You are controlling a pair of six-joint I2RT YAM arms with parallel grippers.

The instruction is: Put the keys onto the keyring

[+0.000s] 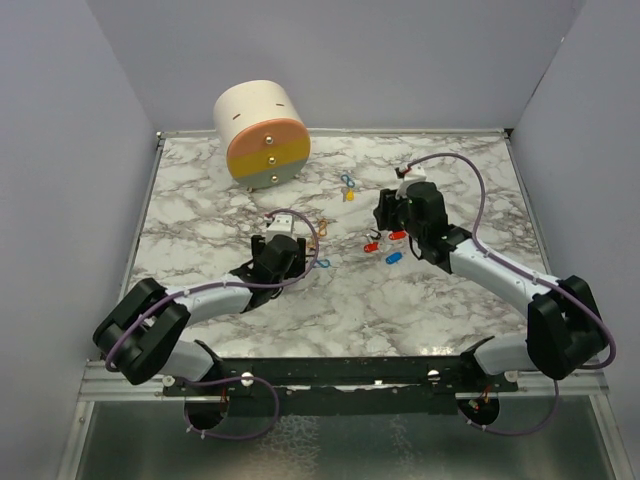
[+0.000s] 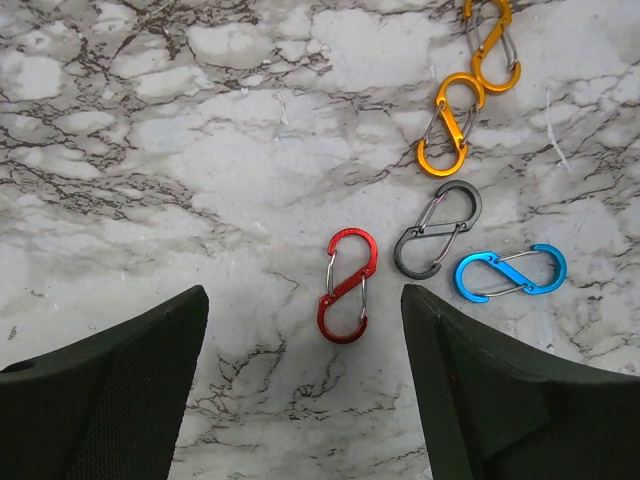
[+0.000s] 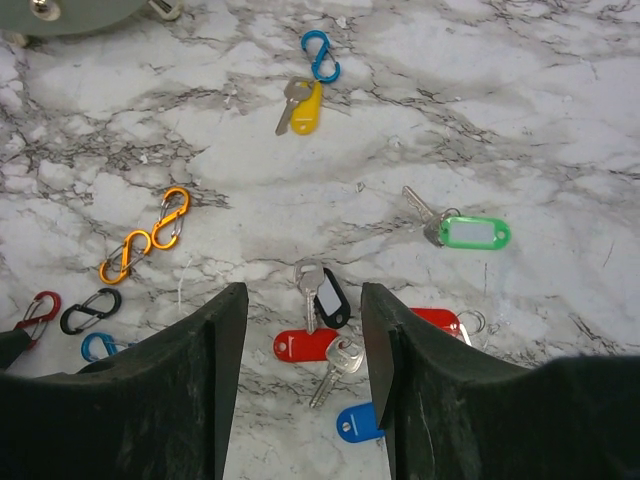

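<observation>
**Keys [image 3: 328,298] scattered on the marble desk [image 3: 560,100]**

They are lying flat under the right gripper [image 3: 302,295], its jaws apart. The left gripper [image 2: 303,296], jaws apart, is hovering over a red clip [image 2: 346,285]. The keys are likely light, stiff and slippery, so pinching a plastic head [image 3: 303,346] seems safest.

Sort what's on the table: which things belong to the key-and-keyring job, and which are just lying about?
Job: yellow-tagged key, green-tagged key, black-tagged key, red-tagged keys, blue-tagged key; figure-8 clips, probably serving as keyrings.
Lying about: round drawer box at the back.
</observation>
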